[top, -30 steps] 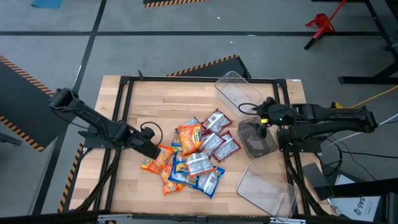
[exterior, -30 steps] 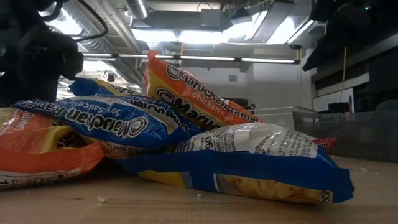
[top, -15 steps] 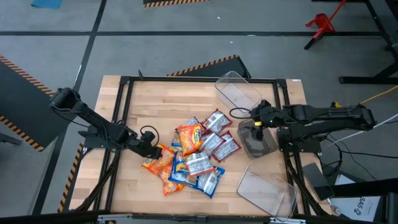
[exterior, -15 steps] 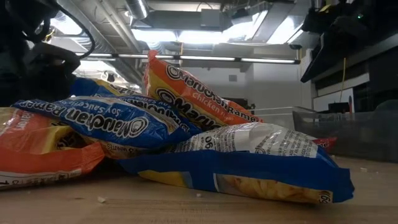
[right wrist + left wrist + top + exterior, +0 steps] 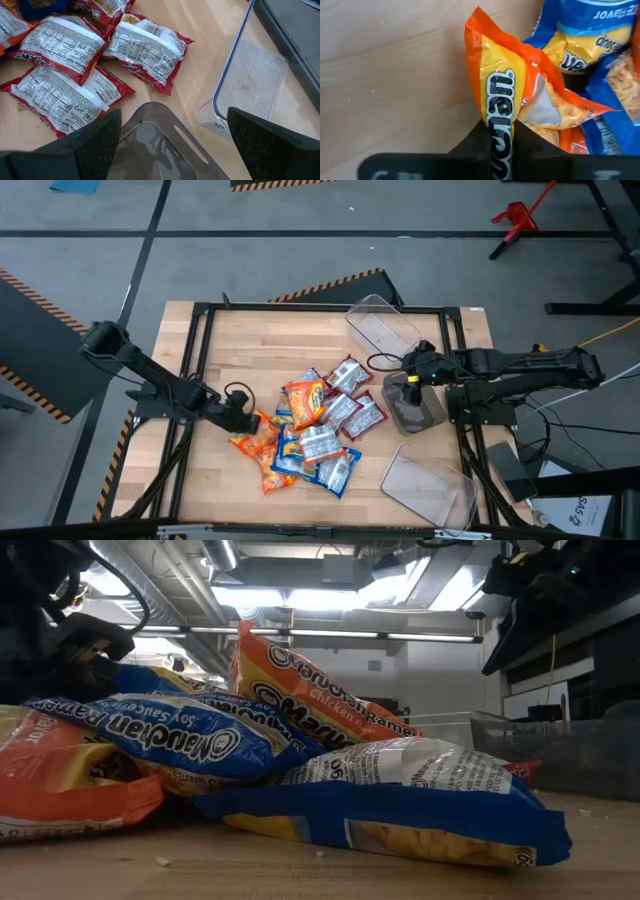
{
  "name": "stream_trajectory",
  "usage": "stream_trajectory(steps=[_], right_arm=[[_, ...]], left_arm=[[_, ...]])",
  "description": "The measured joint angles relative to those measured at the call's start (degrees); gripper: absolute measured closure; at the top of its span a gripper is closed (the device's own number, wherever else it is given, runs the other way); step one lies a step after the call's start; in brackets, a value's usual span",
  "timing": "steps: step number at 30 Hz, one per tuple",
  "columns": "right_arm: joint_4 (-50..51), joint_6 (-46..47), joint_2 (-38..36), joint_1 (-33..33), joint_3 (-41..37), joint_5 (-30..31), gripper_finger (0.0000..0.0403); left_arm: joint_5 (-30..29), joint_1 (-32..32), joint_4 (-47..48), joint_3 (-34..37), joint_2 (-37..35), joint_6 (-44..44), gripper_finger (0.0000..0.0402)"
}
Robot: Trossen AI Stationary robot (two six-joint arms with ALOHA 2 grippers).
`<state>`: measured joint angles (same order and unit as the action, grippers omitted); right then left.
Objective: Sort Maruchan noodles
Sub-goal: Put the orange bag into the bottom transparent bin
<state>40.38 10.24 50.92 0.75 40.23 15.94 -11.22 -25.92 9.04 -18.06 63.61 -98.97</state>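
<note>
Orange Maruchan packet (image 5: 507,107) now pinched in left gripper (image 5: 498,150), still at the pile's edge; right gripper (image 5: 170,145) wide, advanced over dark tub (image 5: 412,402).

Bare table (image 5: 250,350) is lying open beyond the left gripper (image 5: 246,420); piled packets (image 5: 310,435) are crowding its right. The dark grey tub (image 5: 415,405) is sitting under the right gripper (image 5: 410,379); clear tubs (image 5: 380,320) are flanking it.

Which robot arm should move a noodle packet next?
The left: its gripper already pinches an orange packet at the pile's edge. The right gripper hangs open over the grey tub, holding nothing.
</note>
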Motion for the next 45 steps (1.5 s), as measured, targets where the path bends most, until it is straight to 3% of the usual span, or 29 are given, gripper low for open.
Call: stream_trajectory(steps=[7,18,26,32,37,40,45], right_arm=[[-1.5,0.0,0.0,0.0,0.0,-0.1,0.0052],[-4.4,-1.6,0.0,0.0,0.0,-0.4,0.0052],[-7.5,-1.8,0.0,0.0,0.0,12.3,0.0052],[-7.6,-4.2,-0.4,0.0,0.0,23.2,0.0052],[-7.8,-4.3,-2.3,0.0,0.0,25.7,0.0052],[-7.2,-4.2,-4.6,0.0,0.0,26.6,0.0052],[-6.7,-4.2,-10.1,0.0,0.0,35.7,0.0052]], left_arm=[[-4.7,0.0,-2.0,-0.9,-4.5,-1.9,0.0381],[-16.1,0.0,-1.9,-11.4,-9.7,3.6,0.0381],[-22.4,3.1,-2.2,-24.4,-5.3,18.5,0.0383],[-20.2,8.3,-2.7,-37.1,4.9,35.8,0.0386],[-16.3,11.5,-5.0,-49.0,16.3,51.3,0.0386],[-11.1,13.0,-8.6,-54.8,22.9,57.6,0.0386],[-2.3,14.6,-10.1,-63.9,32.6,63.3,0.0387]])
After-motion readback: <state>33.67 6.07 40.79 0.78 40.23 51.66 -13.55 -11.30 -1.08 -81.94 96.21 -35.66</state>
